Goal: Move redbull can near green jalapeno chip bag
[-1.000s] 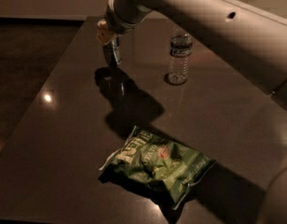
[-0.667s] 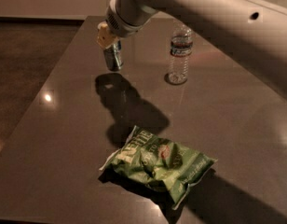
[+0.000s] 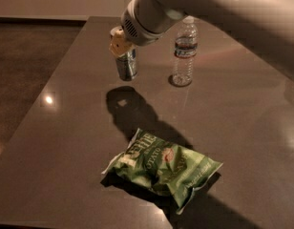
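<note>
Dim room, with a dark grey glossy table (image 3: 242,128), a brown floor (image 3: 27,56) off to its left and a pale wall (image 3: 56,1) at the back. Towards the front of the table, a crinkled green foil jalapeno chip bag (image 3: 163,168), lying flat with white lettering facing up and a small red-orange round mark near its middle. Well behind the bag and a little to its left, a slim silver-and-blue metal redbull can (image 3: 127,65), upright and raised off the table. Clamped at its upper part by the tool (image 3: 122,50), narrow around the can, with yellowish fingers (image 3: 117,41) pressed against the top end. Between the can and the bag, a dark shadow (image 3: 125,104) on the table. Behind the bag and somewhat to its right, a clear plastic water bottle (image 3: 183,51) with a white cap, standing upright on the table, near the can but not touching. Above the bag, reaching in from the upper right, a thick white robot arm (image 3: 218,8) ending at the tool.
</note>
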Controlling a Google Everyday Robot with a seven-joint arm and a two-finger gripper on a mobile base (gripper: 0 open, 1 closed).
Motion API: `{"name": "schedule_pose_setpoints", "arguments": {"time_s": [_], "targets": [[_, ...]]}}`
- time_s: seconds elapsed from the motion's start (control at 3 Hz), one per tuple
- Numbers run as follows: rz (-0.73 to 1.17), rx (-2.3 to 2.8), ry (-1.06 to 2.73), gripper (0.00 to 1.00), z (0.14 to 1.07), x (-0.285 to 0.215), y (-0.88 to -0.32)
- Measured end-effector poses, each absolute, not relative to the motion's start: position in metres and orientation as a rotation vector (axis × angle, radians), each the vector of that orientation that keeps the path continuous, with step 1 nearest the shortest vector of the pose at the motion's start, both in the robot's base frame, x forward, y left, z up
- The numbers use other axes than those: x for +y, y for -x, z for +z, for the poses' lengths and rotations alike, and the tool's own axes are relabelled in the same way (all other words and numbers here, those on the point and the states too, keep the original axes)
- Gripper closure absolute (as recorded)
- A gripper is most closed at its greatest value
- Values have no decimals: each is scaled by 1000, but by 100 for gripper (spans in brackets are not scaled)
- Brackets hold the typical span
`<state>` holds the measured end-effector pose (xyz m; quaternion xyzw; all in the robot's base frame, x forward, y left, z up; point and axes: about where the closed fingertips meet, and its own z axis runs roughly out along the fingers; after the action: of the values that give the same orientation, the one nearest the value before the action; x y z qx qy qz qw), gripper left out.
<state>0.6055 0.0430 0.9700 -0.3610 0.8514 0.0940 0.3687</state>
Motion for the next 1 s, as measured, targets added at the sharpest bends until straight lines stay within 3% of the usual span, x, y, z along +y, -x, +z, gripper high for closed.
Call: {"name": "schedule_pose_setpoints", "arguments": {"time_s": [1.0], "targets": [[334, 2221, 848, 100, 984, 8, -565]]}}
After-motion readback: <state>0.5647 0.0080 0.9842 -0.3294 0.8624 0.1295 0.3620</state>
